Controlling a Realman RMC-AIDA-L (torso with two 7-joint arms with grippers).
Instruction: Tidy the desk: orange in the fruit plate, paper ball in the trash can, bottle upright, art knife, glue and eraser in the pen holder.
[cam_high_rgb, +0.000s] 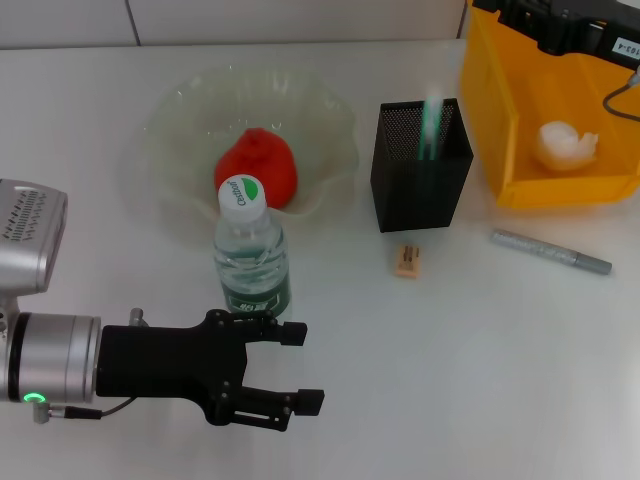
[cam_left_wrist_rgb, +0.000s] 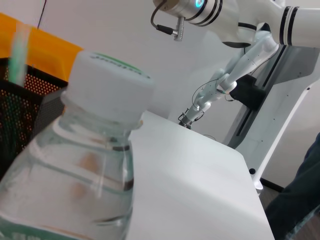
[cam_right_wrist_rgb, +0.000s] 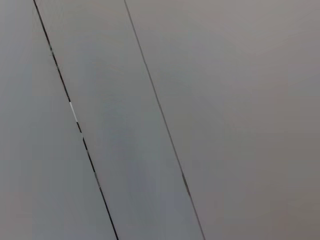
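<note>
A clear water bottle (cam_high_rgb: 251, 252) with a white cap stands upright just in front of the glass fruit plate (cam_high_rgb: 180, 130). It fills much of the left wrist view (cam_left_wrist_rgb: 85, 170). The orange (cam_high_rgb: 258, 165) lies in the plate. My left gripper (cam_high_rgb: 300, 367) is open and empty, low over the table just in front of the bottle's base, fingers pointing right. A black mesh pen holder (cam_high_rgb: 420, 185) holds a green-and-white stick (cam_high_rgb: 432, 125). A tan eraser (cam_high_rgb: 407, 260) and a silver art knife (cam_high_rgb: 551, 252) lie on the table. The paper ball (cam_high_rgb: 566, 145) lies in the yellow trash can (cam_high_rgb: 500, 110).
My right arm (cam_high_rgb: 570, 25) hangs over the trash can at the far right; its wrist view shows only a grey wall. The pen holder (cam_left_wrist_rgb: 20, 115) and trash can (cam_left_wrist_rgb: 47, 50) show behind the bottle in the left wrist view. The white table (cam_high_rgb: 480, 380) extends to the front right.
</note>
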